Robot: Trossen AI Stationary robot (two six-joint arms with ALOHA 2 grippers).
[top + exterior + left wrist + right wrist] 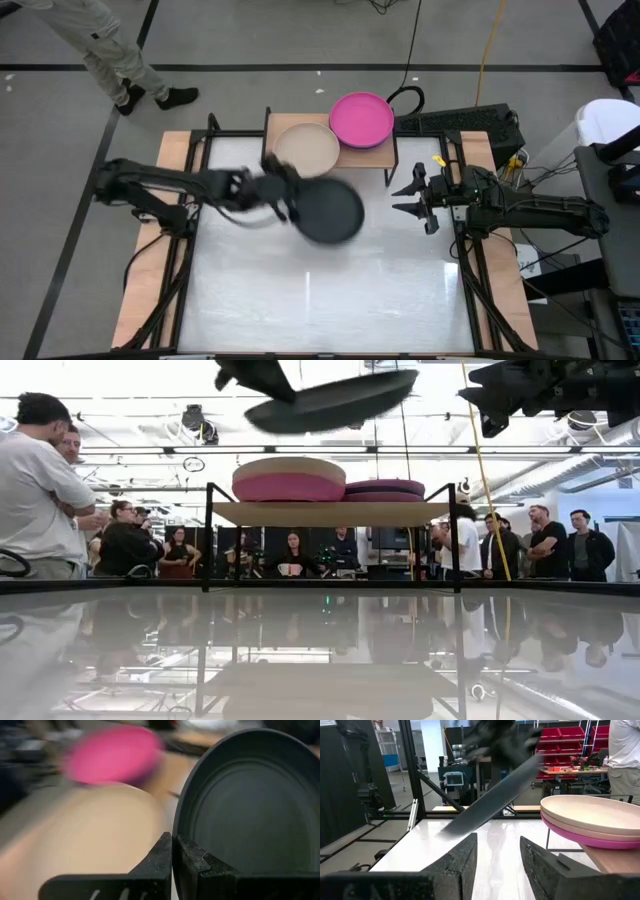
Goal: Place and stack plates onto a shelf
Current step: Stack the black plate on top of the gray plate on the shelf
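My left gripper point(285, 195) is shut on a dark grey plate point(330, 212), held in the air over the table just near of the shelf point(385, 152). In the low view the plate point(330, 400) hangs tilted above the shelf board point(330, 512). On the shelf's left half a beige plate point(307, 148) lies on top of a pink one point(288, 488). A magenta plate point(361, 120) tops the lower stack on the right half. My right gripper point(415, 200) waits open near the shelf's right leg, touching nothing. My left gripper pinches the dark grey plate's rim point(176, 851) between its two fingers, one on the upper face and one on the underside. The fingers point(160, 855) slant down from the table's left. The plate is lifted clear and tilted, its held edge higher than its far edge.
The white tabletop point(320, 300) stretches out on the near side of the shelf. Black frame rails point(185, 250) run along both sides. A person point(110, 50) stands beyond the far left corner, and several people point(300, 550) watch from behind the table.
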